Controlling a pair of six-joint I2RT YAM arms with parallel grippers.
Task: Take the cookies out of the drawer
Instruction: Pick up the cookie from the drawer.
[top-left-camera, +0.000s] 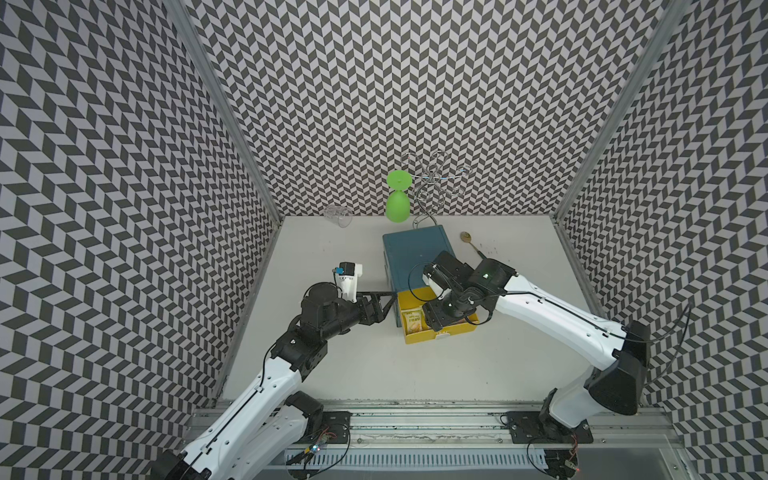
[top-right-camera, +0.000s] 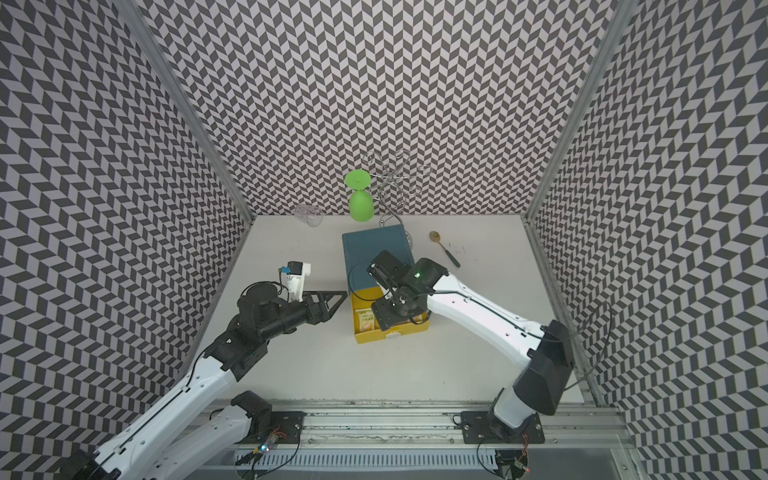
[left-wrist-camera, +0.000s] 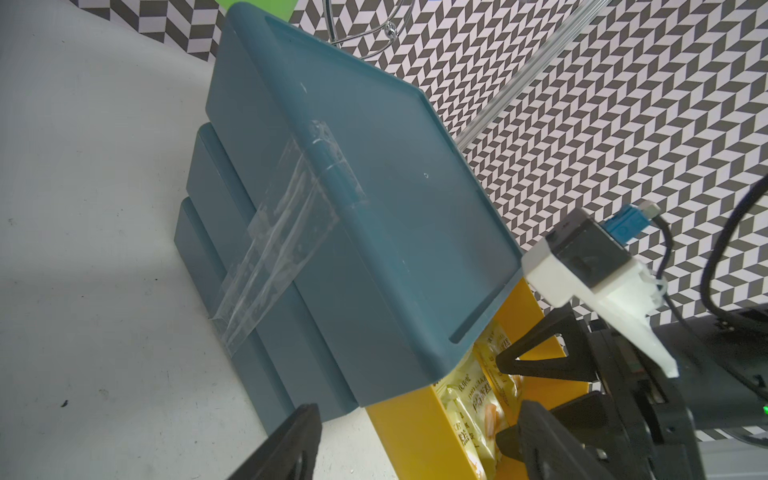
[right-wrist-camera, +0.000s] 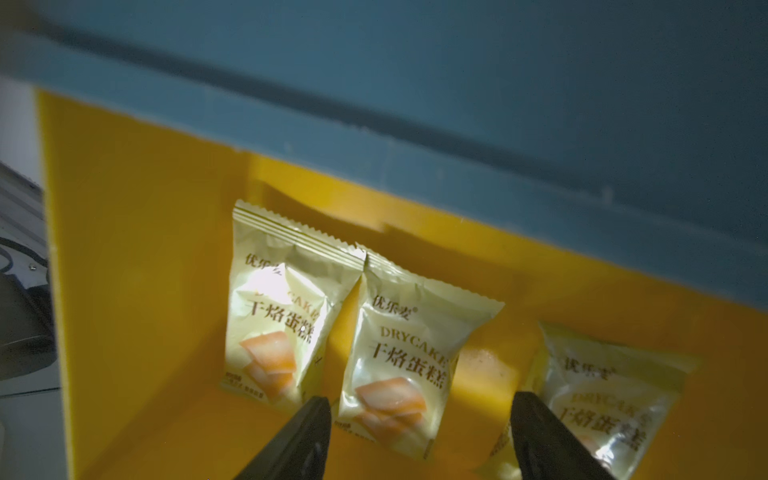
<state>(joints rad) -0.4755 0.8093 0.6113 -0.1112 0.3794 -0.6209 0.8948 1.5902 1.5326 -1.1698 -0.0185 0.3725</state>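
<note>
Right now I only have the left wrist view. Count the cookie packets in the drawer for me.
Observer: Three pale yellow cookie packets lie side by side in the yellow drawer.
Operator: Say where the right fingers stand.
Observer: They are open, one on each side of the middle packet, not yet closed on it.
Operator: Report what lies past the cabinet.
Observer: A spoon lies on the table, on the right arm's side of the blue cabinet.
</note>
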